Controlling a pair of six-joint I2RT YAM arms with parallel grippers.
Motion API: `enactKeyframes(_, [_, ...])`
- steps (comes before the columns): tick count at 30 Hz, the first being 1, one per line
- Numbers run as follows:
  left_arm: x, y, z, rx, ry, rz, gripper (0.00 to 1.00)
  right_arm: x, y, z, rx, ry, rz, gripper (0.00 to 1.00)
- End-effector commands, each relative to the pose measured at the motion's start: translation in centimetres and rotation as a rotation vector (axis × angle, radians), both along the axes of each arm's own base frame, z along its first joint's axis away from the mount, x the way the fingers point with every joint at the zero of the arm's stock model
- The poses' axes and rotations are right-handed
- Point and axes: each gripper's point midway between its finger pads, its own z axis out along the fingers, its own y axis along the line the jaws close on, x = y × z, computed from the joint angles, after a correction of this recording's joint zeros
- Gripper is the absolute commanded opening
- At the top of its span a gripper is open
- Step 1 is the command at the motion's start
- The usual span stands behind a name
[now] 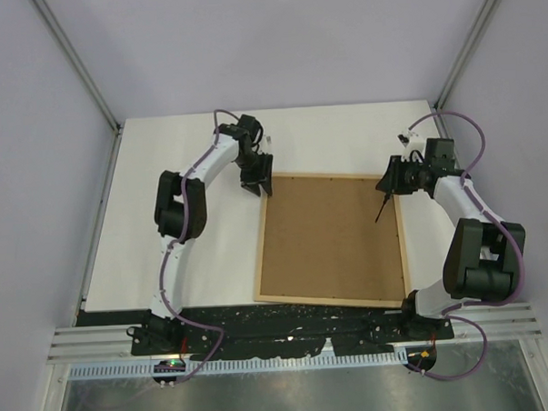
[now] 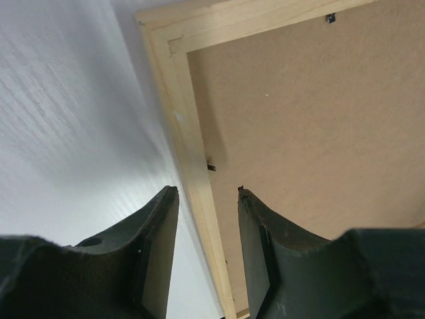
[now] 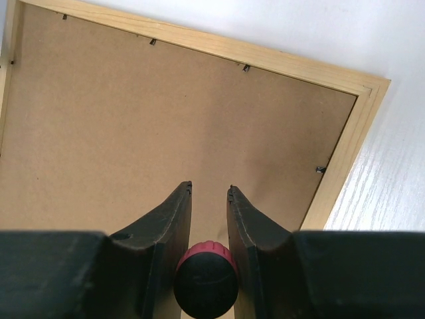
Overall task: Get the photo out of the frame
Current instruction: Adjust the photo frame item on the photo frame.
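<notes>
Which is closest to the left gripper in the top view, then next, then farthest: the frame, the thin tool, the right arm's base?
1. The frame: its far left corner sits by the left gripper.
2. The tool: over the frame's far right part.
3. The right arm's base: near right edge.

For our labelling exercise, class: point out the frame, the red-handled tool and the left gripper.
frame [image 1: 330,239]: top view, middle of its brown back.
red-handled tool [image 3: 204,282]: right wrist view, handle's end.
left gripper [image 2: 207,193]: left wrist view, midway between fingertips.
</notes>
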Motion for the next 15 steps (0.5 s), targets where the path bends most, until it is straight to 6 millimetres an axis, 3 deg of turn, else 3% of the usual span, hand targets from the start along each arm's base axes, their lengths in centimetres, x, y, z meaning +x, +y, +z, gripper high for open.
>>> enactKeyframes(1, [1.1, 0.0, 1.1, 0.050, -0.062, -0.001, 0.45, 0.7, 0.1, 1.3, -0.012, -0.062, 0.006, 0.08])
enactKeyframes(15, [1.2, -1.1, -0.3, 0.120, -0.083, -0.047, 0.43, 0.6, 0.6, 1.3, -0.012, -0.064, 0.018, 0.08])
